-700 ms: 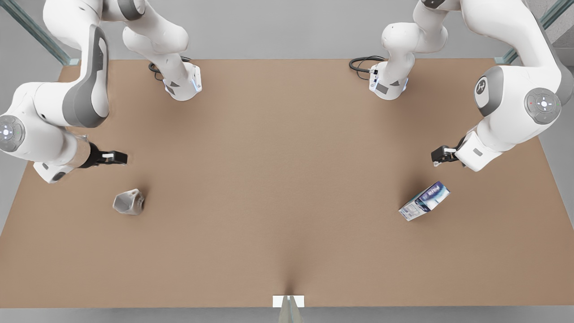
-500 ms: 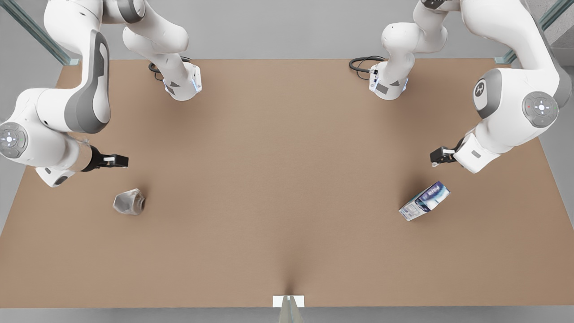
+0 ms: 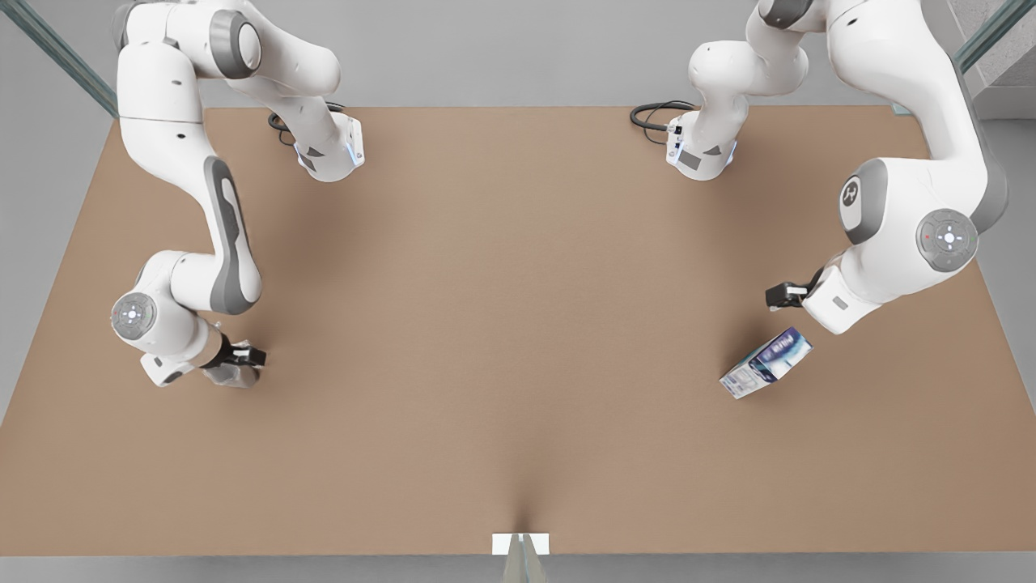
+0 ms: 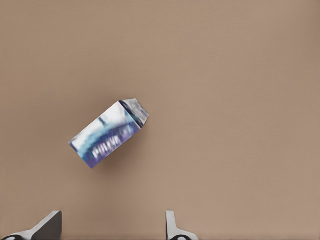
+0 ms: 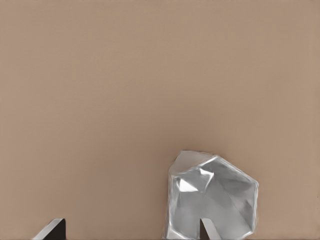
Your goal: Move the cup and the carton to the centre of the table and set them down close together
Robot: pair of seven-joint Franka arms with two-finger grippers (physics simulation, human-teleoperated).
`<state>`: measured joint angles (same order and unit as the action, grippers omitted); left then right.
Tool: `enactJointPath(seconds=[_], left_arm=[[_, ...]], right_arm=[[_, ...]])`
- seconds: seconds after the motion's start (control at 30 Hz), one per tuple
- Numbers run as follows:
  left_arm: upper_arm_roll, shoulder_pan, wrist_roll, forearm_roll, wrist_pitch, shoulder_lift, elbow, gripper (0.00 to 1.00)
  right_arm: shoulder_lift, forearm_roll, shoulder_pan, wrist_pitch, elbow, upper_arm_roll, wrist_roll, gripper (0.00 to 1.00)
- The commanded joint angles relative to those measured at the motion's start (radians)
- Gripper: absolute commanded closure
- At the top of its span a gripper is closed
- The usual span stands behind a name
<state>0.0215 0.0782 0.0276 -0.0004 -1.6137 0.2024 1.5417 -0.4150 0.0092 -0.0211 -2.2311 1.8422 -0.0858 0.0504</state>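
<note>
At the front view's left, our right gripper (image 3: 243,356) hangs low over the cup (image 3: 235,376), jaws spread wide. In the right wrist view the cup (image 5: 212,197) sits off to one side of the gap, with one fingertip (image 5: 207,227) in front of its faceted wall and the other fingertip (image 5: 50,229) well clear of it. We judge that closing from here would push the cup sideways or tip it, since it is not centred between the jaws and its angled faces give the pads little flat to bite.

At the front view's right, our left gripper (image 3: 781,295) hovers near the carton (image 3: 766,363), apart from it, jaws wide. In the left wrist view the carton (image 4: 109,133) lies skewed ahead of the fingertips (image 4: 172,227), turned across their line. We think a descent without turning the wrist could catch a corner and spin the box.

The table (image 3: 518,340) is plain matte light brown. Both things stand well apart, far from its centre. Grey floor surrounds it, and a cable (image 3: 651,117) loops by one arm's base.
</note>
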Motion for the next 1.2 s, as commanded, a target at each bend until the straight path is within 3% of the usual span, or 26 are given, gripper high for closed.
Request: enactJointPath(seconds=[0.0, 0.27, 0.47, 0.93, 1.07, 1.13, 1.17], left_arm=[[0.000, 0.000, 0.000, 0.000, 0.000, 0.000, 0.000, 0.00], [0.000, 0.000, 0.000, 0.000, 0.002, 0.000, 0.000, 0.00], [0.000, 0.000, 0.000, 0.000, 0.002, 0.002, 0.000, 0.00], [0.000, 0.000, 0.000, 0.000, -0.008, 0.014, -0.002, 0.00], [0.000, 0.000, 0.000, 0.000, -0.008, 0.014, -0.002, 0.00], [0.000, 0.000, 0.000, 0.000, -0.008, 0.017, -0.003, 0.00], [0.000, 0.000, 0.000, 0.000, -0.008, 0.018, -0.002, 0.00]], right_arm=[[-0.002, 0.000, 0.003, -0.001, 0.000, -0.005, 0.000, 0.00], [-0.057, 0.110, 0.023, -0.136, 0.058, -0.042, 0.083, 0.00], [-0.054, 0.110, 0.023, -0.045, 0.060, -0.046, 0.080, 0.01], [-0.117, 0.103, 0.049, -0.067, 0.028, -0.057, 0.144, 0.06], [-0.122, 0.103, 0.052, -0.044, 0.015, -0.071, 0.206, 0.32], [-0.123, 0.103, 0.052, -0.013, 0.014, -0.078, 0.233, 0.52], [-0.125, 0.103, 0.052, 0.005, 0.012, -0.088, 0.238, 0.70]])
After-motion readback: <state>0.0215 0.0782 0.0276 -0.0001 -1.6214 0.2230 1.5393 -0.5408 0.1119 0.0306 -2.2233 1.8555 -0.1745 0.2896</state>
